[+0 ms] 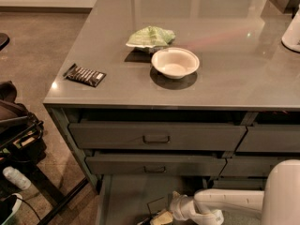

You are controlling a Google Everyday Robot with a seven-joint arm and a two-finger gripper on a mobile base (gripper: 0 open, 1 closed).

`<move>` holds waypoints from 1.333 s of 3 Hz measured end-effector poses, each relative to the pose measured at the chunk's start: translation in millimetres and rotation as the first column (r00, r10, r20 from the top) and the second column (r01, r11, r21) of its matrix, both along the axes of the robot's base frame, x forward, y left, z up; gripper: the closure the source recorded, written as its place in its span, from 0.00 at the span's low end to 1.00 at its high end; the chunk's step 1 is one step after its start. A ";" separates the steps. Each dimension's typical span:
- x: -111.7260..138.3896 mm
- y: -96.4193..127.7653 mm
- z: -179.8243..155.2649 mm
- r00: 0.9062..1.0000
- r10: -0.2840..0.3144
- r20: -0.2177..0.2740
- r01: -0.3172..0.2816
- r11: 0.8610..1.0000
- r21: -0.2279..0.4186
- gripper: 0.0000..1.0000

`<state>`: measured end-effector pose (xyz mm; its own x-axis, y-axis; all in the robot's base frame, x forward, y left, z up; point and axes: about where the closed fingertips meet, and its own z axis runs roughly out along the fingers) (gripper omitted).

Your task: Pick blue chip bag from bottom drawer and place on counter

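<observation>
Hand [158, 217] in btm drawer [123, 196]; counter [229, 95] glossy.

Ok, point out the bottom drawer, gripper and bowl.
bottom drawer [126, 196], camera view, bare floor.
gripper [157, 218], camera view, its tip, low in that drawer.
bowl [175, 62], camera view, inner bottom.

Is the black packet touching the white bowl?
Apart. The camera view shows bare counter between the black packet and the white bowl. The end effector is down over the bottom drawer.
</observation>
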<state>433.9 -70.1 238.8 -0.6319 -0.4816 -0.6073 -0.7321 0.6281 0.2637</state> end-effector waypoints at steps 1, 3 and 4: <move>0.0 0.0 0.0 1.000 0.000 0.000 0.000 1.000 0.000 0.00; -16.9 -4.5 -19.8 0.993 0.007 -0.118 -0.011 0.999 -0.039 0.00; -35.7 -10.1 -37.9 0.978 -0.019 -0.206 0.013 0.999 -0.029 0.00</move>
